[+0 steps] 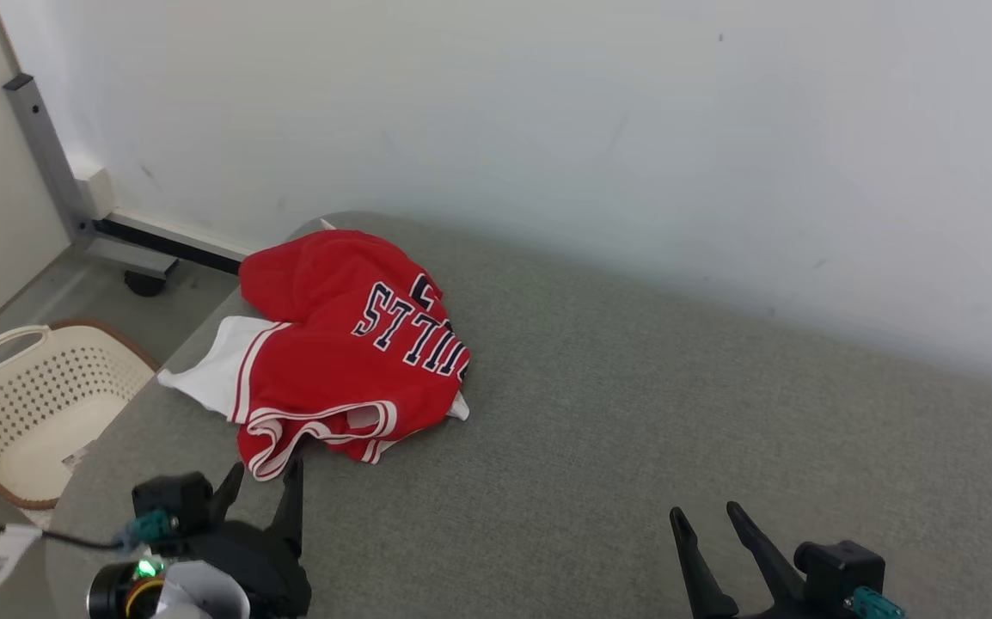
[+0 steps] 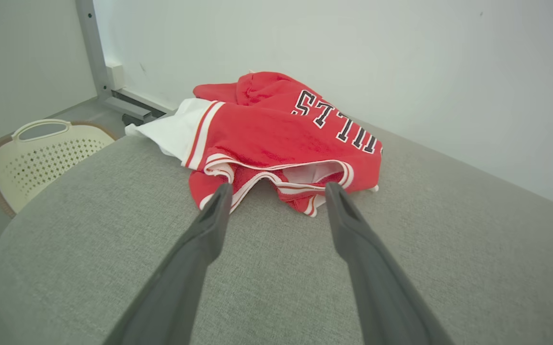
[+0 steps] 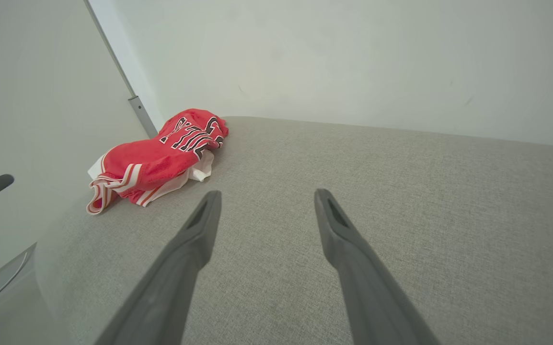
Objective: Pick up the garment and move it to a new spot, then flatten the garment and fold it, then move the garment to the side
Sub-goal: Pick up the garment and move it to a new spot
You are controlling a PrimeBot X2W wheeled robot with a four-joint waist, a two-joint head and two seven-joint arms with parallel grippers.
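Grey upholstered surface (image 1: 633,413): one crumpled red-and-white basketball jersey (image 1: 341,344) lying at upper left of the frame.

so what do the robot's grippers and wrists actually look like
Both the left gripper and right gripper have two long, dark grey fingers tapering to pointed tips, each with a shallow recess near the tip. They sit on blocky black housings with a teal connector. The left wrist also has a lit green light, a thin black cable and a white tag.

Cream perforated basket (image 1: 40,387) on floor beside grey fabric surface (image 1: 633,430); metal post (image 1: 46,146) against white wall (image 1: 548,103).
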